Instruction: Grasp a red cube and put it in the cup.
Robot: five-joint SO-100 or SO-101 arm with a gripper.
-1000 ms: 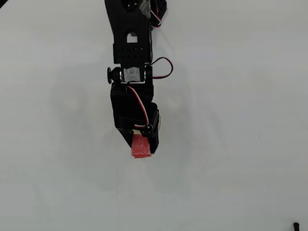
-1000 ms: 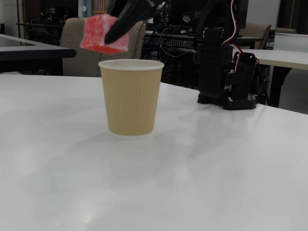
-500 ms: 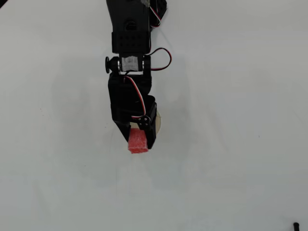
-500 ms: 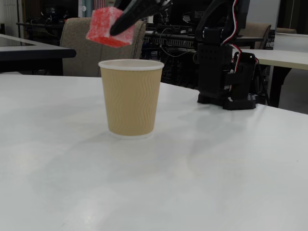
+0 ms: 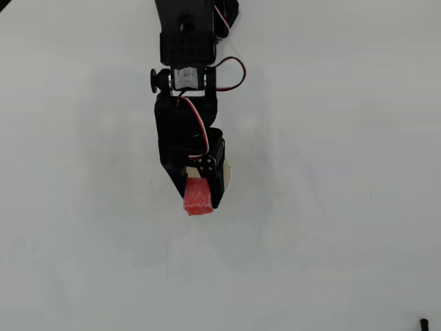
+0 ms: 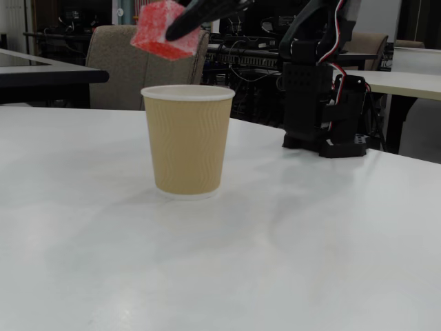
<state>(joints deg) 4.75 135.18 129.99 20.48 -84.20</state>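
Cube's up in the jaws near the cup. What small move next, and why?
Probably ease the gripper back toward the arm's base before opening. In the fixed view the small red spongy cube hangs above the left part of the tan ribbed paper cup's white rim; overhead, the cube sits beyond the sliver of rim visible beside the gripper.

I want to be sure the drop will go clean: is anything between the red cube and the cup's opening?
Nothing visible. In the fixed view the red cube, held by the gripper, hangs above the cup toward its left rim, with open air between them.
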